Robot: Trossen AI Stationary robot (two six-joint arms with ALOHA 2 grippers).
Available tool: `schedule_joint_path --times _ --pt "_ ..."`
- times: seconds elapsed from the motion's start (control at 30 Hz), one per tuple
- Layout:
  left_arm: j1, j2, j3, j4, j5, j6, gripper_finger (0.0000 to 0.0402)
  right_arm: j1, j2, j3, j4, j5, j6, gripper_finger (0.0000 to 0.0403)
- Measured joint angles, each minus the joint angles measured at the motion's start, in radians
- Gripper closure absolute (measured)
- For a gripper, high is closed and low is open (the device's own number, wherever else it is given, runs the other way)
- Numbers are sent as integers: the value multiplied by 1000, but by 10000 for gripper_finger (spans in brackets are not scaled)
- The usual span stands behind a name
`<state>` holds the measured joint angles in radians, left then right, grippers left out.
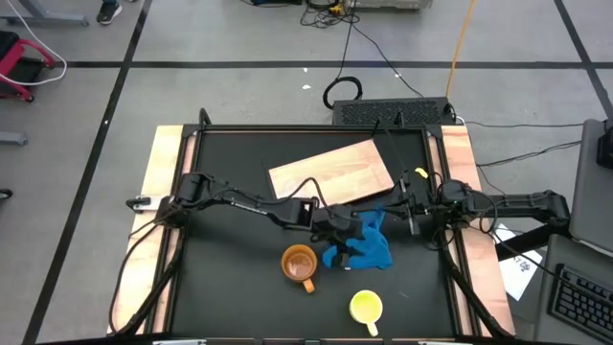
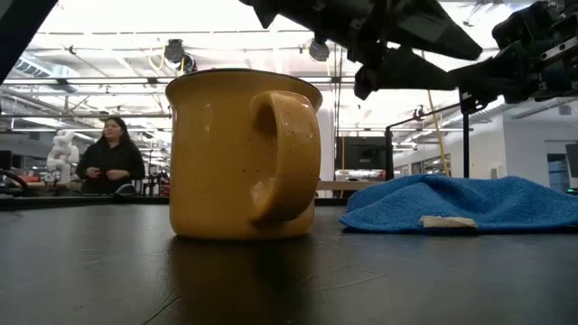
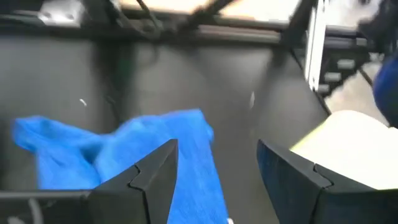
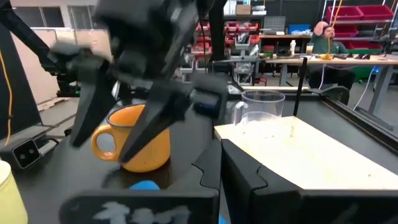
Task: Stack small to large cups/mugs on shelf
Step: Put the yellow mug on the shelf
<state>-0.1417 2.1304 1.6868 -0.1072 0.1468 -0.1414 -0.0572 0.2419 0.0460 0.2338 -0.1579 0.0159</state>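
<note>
Care needed: lowering the left claw (image 1: 347, 230), spread wide above the crumpled blue cloth (image 1: 368, 244), toward the yellow handled ceramic mug (image 1: 299, 263) just beside it on the desk, right claw (image 1: 407, 205) clenched empty.

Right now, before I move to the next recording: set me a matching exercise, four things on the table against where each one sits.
Things:
1. orange mug
2. yellow mug
3. blue cloth
4. wooden board

Places, by the high view:
A. lying flat and askew, farthest up the picture
B. upright, nearest the bottom edge
C. crumpled, just right of the orange mug
D. upright, just left of the cloth

Pairs: 1-D, 2-B, 3-C, 4-A
</note>
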Motion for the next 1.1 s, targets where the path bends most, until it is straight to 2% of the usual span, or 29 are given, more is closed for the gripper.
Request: schedule_joint_path --times 0.33,0.5,0.73,0.93,1.1 --pt "-67 13 2 -25 6 -4 181 0 16 0 -4 0 -2 403" --pt "-108 34 4 14 -10 -27 182 0 16 0 -3 0 -2 403" --pt "-134 96 8 25 -26 -78 212 0 20 0 2 0 -2 403" --pt "-156 98 58 -4 -43 -37 232 0 27 0 0 0 -1 403" --pt "-163 98 86 -27 -61 -2 232 0 28 0 0 -1 2 403"
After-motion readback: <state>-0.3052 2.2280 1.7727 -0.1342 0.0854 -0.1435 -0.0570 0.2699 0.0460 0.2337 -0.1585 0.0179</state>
